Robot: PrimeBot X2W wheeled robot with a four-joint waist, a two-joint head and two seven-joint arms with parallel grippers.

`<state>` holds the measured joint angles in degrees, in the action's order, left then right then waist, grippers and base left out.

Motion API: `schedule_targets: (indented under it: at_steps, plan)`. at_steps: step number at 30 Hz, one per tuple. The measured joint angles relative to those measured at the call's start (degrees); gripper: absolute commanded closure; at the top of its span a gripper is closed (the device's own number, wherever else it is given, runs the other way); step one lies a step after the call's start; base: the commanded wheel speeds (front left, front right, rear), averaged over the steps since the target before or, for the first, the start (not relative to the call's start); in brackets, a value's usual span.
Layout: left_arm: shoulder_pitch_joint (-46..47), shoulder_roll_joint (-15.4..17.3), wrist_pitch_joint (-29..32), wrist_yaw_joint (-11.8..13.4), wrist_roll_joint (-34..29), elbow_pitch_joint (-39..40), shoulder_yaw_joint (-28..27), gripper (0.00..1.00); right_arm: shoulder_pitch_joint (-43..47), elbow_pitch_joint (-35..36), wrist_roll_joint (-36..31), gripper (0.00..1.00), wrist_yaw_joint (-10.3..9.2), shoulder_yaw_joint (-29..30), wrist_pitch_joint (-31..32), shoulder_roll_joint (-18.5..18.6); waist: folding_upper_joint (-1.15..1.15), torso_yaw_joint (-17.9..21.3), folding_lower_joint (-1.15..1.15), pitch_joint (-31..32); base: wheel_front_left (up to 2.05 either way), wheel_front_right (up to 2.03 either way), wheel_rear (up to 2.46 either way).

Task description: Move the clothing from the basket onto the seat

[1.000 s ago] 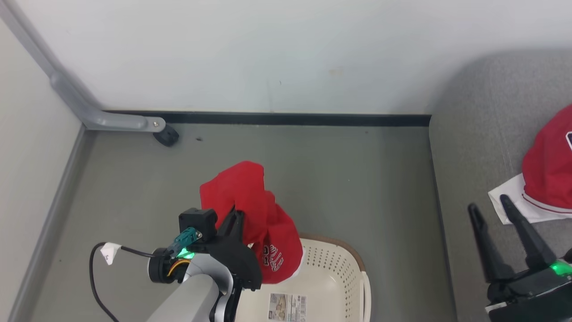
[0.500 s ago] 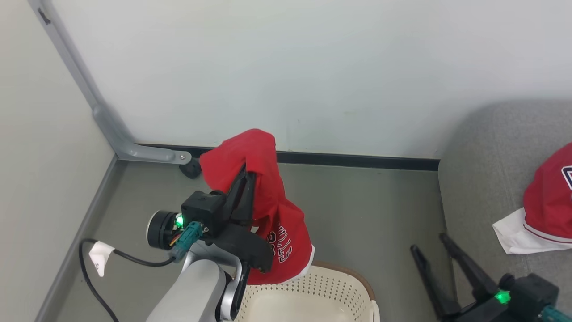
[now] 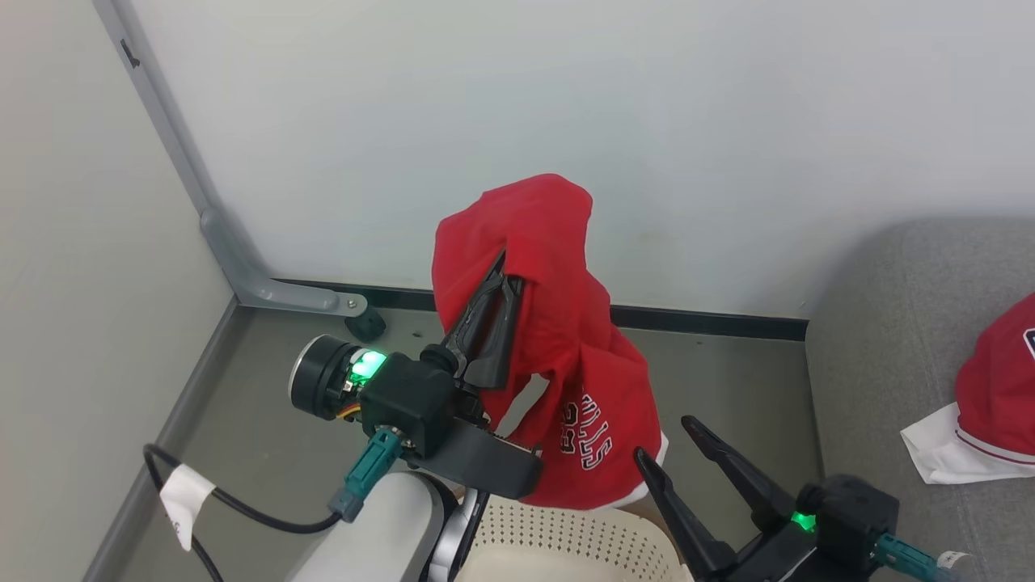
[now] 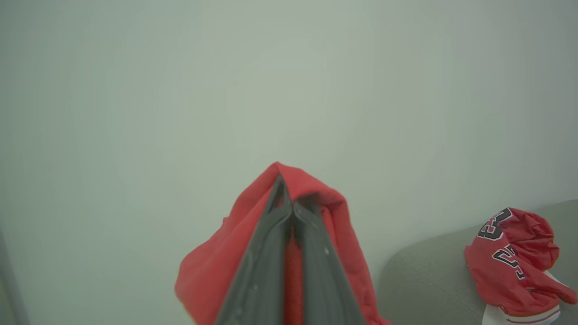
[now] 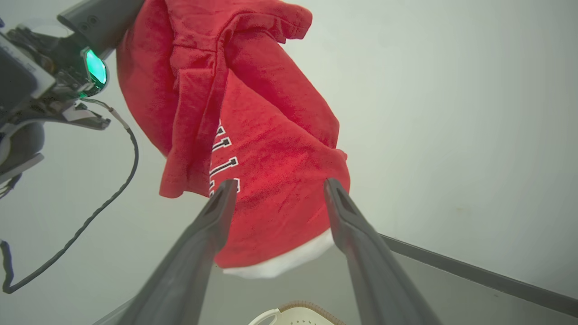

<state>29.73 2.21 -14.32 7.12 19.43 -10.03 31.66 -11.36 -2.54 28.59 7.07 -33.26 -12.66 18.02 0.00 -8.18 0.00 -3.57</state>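
Observation:
My left gripper (image 3: 503,265) is shut on a red garment (image 3: 566,339) with white lettering and a white hem, holding it up in the air above the cream perforated basket (image 3: 566,537). In the left wrist view the shut gripper (image 4: 291,201) pinches the fabric (image 4: 212,271), which drapes to both sides. My right gripper (image 3: 663,439) stands open just right of the hanging hem; in its own view the gripper (image 5: 280,182) frames the lower cloth (image 5: 271,135) without touching it. A second red jersey (image 3: 999,380) lies on the grey seat (image 3: 889,339).
A pale wall stands close behind, with a dark baseboard (image 3: 711,322) along the grey floor. A grey metal leg with a black caster (image 3: 365,325) sits in the left corner. A black cable (image 3: 234,505) trails from my left arm.
The camera has tilted up. My left gripper has lifted the red garment higher, clear of the basket. My right gripper has come leftward from the seat's edge to the garment's hem.

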Motion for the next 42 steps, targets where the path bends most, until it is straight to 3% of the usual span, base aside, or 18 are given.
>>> schedule_targets:
  at_steps: [16,28,30,31,32,42]
  plan:
    - [-1.2,0.2,4.0,0.0,-3.1,7.9,5.4,1.0,-5.7,-2.6,-0.1,0.0,0.0,-6.5,0.5,-3.1,0.0,-2.2,0.0,0.7,0.0,0.0,0.0]
    - [-2.2,0.4,8.2,0.0,-3.4,10.9,8.2,1.0,-8.8,-5.7,0.0,0.0,0.0,-7.7,0.4,-4.1,0.0,-2.3,0.0,0.6,0.0,0.0,0.0]
    - [-2.2,0.4,8.7,0.0,-3.4,11.2,8.3,1.0,-9.4,-6.5,0.2,0.61,0.0,-8.2,0.4,-4.3,0.0,-2.3,0.0,0.6,0.0,0.0,0.0]
    - [-2.2,0.4,8.7,0.0,-3.4,11.2,8.4,1.0,-9.5,-7.0,0.2,0.75,0.0,-8.4,0.4,-4.4,0.0,-2.4,0.0,0.6,0.0,0.0,0.0]
    - [-2.2,0.4,8.8,0.0,-3.4,11.2,8.5,1.0,-9.6,-7.4,0.3,1.0,0.0,-8.5,0.4,-4.4,0.0,-2.4,0.0,0.7,0.0,0.0,0.0]
    - [-2.3,0.5,10.4,0.0,-4.2,12.4,7.8,1.0,-9.7,-9.6,1.7,1.0,0.0,-10.4,0.0,-4.9,0.0,-2.8,0.0,1.5,0.0,0.0,0.0]
